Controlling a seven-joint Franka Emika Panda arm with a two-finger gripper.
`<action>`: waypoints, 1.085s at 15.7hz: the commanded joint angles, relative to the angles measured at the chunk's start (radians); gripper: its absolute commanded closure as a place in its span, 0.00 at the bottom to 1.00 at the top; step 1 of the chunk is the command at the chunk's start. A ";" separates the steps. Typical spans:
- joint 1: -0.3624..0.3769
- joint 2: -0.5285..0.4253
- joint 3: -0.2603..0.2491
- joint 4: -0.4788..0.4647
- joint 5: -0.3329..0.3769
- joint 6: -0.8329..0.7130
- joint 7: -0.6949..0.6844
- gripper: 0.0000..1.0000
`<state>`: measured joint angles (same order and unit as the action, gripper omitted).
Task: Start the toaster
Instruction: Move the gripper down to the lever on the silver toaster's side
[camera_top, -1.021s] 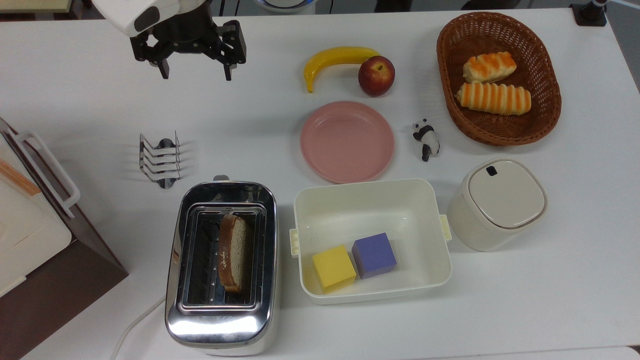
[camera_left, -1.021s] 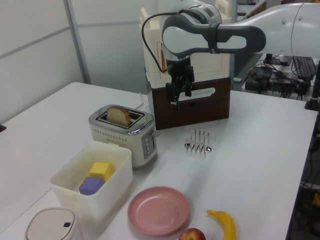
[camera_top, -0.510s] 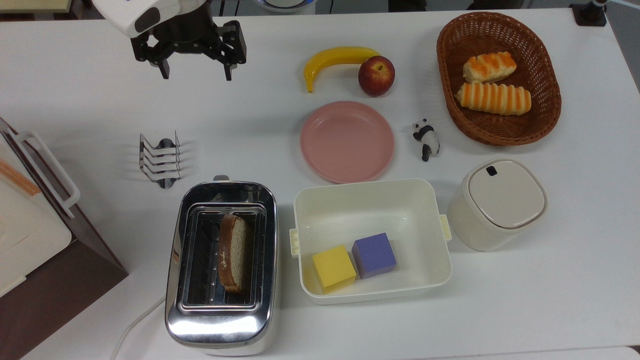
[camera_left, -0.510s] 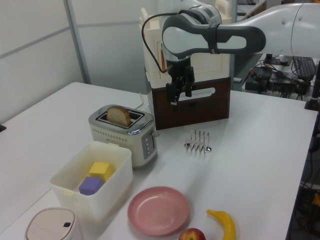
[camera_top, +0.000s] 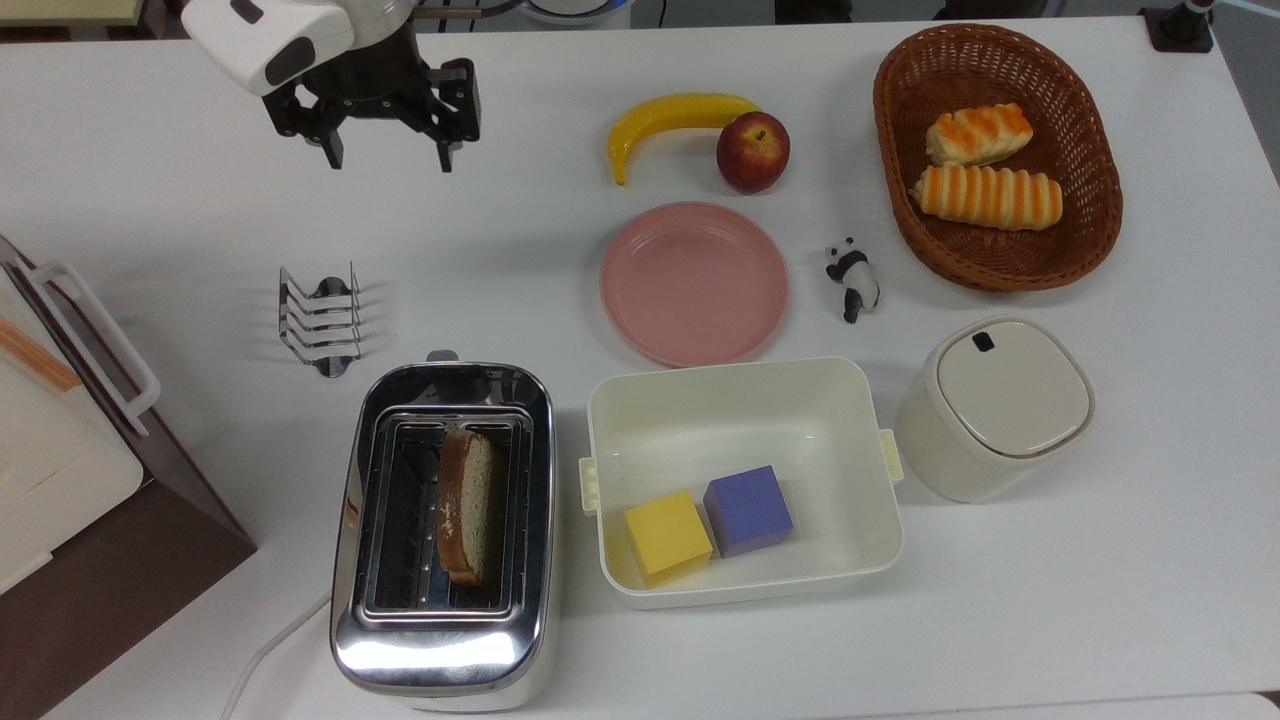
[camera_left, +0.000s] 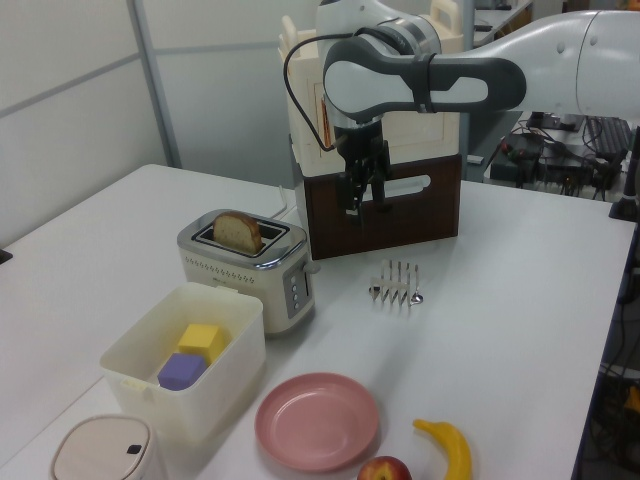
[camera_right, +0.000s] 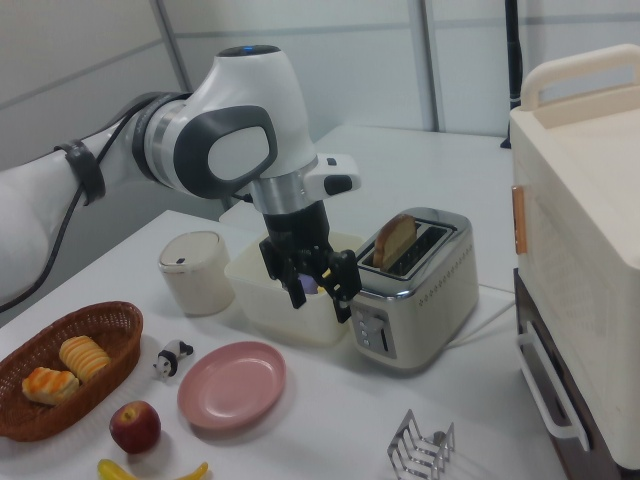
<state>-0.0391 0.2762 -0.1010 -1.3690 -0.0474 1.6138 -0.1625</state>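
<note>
In the top view, the gripper (camera_top: 389, 157) is seen near the upper left of the white table (camera_top: 200, 220), its two black fingers spread apart with nothing between them. The toaster (camera_top: 445, 530) is placed at the bottom of the top view, left of centre, well apart from the gripper, with a slice of bread (camera_top: 468, 518) standing in its right-hand slot. A small lever (camera_top: 441, 356) is seen at the toaster's upper end, and a white cord (camera_top: 272, 645) is led off from its lower left corner. A wire toast rack (camera_top: 322, 318) is set between the gripper and the toaster. A white tub (camera_top: 742, 400) holding a yellow cube (camera_top: 667, 535) and a purple cube (camera_top: 748, 510) is placed just beside the toaster on the top view's right.

In the left view, the gripper (camera_left: 363, 205) is held in the air, pointing down, in front of a white-and-brown box appliance (camera_left: 385, 215). The toaster (camera_left: 250, 268) is seen lower and toward the left view's left, and the toast rack (camera_left: 397, 283) lies on the table below the gripper.

In the right view, the gripper (camera_right: 318, 300) is shown with its fingers parted and empty, hanging above the table. The toaster (camera_right: 420, 290) is seen just to the right view's right of it, and a pink plate (camera_right: 232, 384) lies below and to the left.
</note>
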 joint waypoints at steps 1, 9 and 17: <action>0.007 -0.015 -0.011 -0.005 -0.006 -0.060 -0.031 0.94; 0.011 -0.012 -0.002 -0.005 -0.003 -0.055 -0.029 1.00; 0.005 0.009 -0.006 0.001 0.032 0.083 -0.009 1.00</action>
<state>-0.0343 0.2831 -0.1009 -1.3675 -0.0428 1.6207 -0.1722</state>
